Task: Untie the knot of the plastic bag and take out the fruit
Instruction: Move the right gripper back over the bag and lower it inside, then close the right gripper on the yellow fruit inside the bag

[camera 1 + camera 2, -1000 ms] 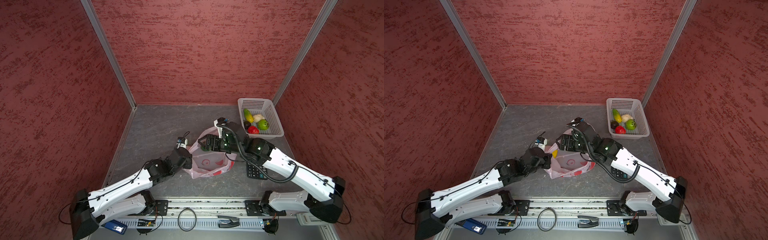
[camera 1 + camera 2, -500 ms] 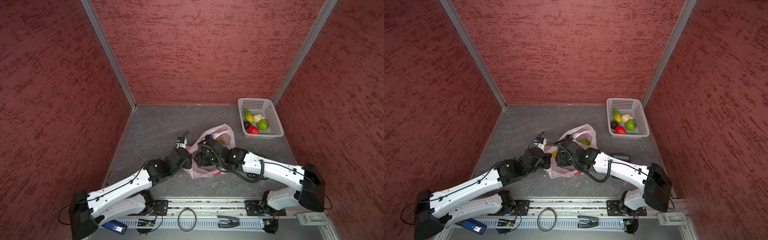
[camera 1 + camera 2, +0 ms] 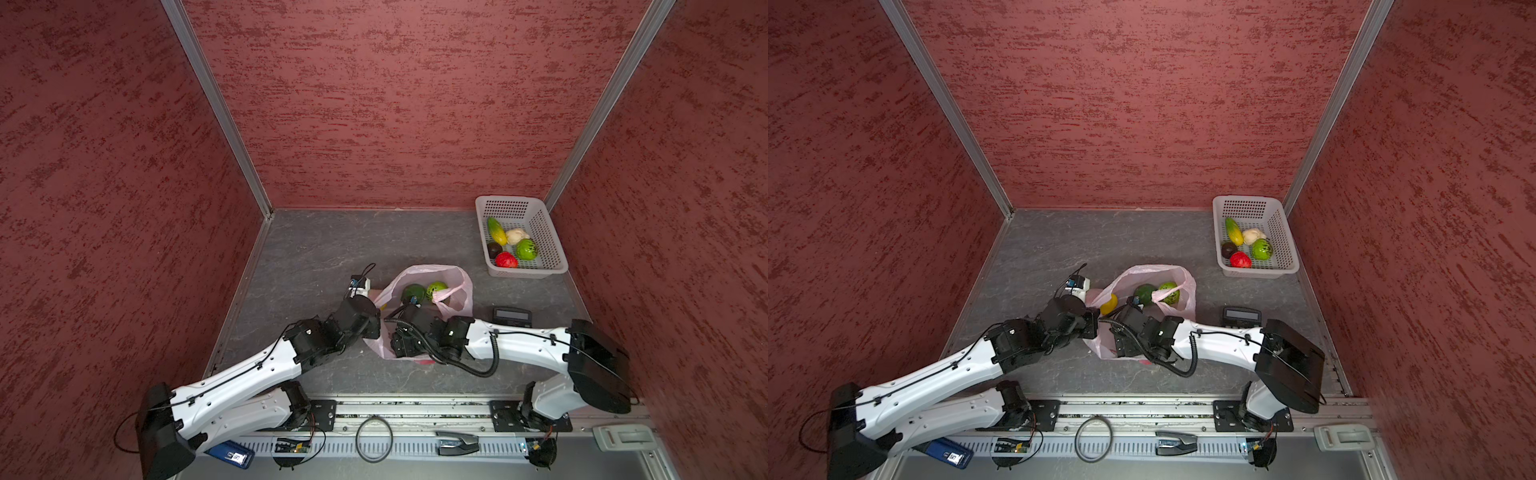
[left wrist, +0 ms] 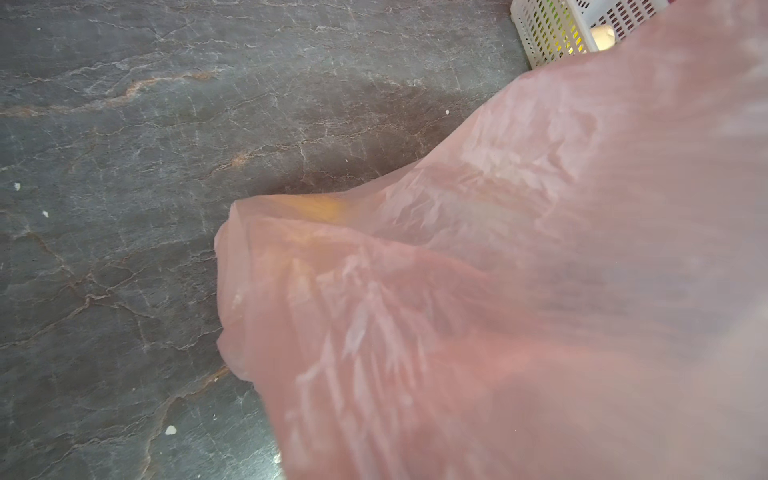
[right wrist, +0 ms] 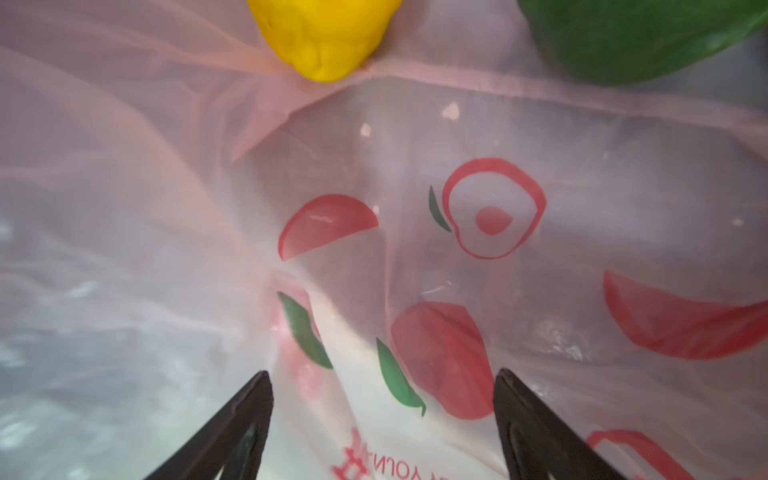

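Observation:
The plastic bag [image 3: 457,291] lies in the middle of the table, pale pink, with its mouth standing open; no knot shows. Inside lie fruit: a dark green piece [image 3: 413,293], a bumpy green one [image 3: 437,287] under a twisted strap, and a yellow one [image 3: 1108,303]. My left gripper [image 3: 374,322] is at the bag's left edge; in the left wrist view taut plastic [image 4: 457,332] hides its jaws. My right gripper [image 5: 382,382] is open, pointing down over the bag's printed near part [image 5: 490,216], with the yellow piece [image 5: 324,37] beyond it.
A white basket [image 3: 528,272] at the back right holds several fruit, among them a red one [image 3: 506,260]. A dark calculator [image 3: 511,316] lies right of the bag. Red walls close in three sides; a metal rail [image 3: 415,415] runs along the front edge.
My right arm has swung from the bag's far side to its near part and come lower; its jaws narrowed slightly. The bag's mouth now gapes with fruit showing. The left arm has not moved.

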